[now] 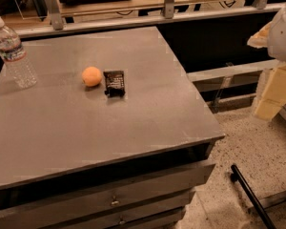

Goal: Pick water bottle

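Water bottle (12, 51) stands upright, untouched on the surface (133, 128), far left of the hand (274, 92), which is fully open; approach, grasp and lift all remain.

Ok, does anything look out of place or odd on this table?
Nothing stands out. The water bottle stands upright, cap on, near the table's far left edge; the orange ball and dark packet sit side by side mid-table. The gripper hangs at far right, off the table.

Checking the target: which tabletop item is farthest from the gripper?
The water bottle, upright far left; the orange ball and dark packet lie nearer the gripper, off to the right.
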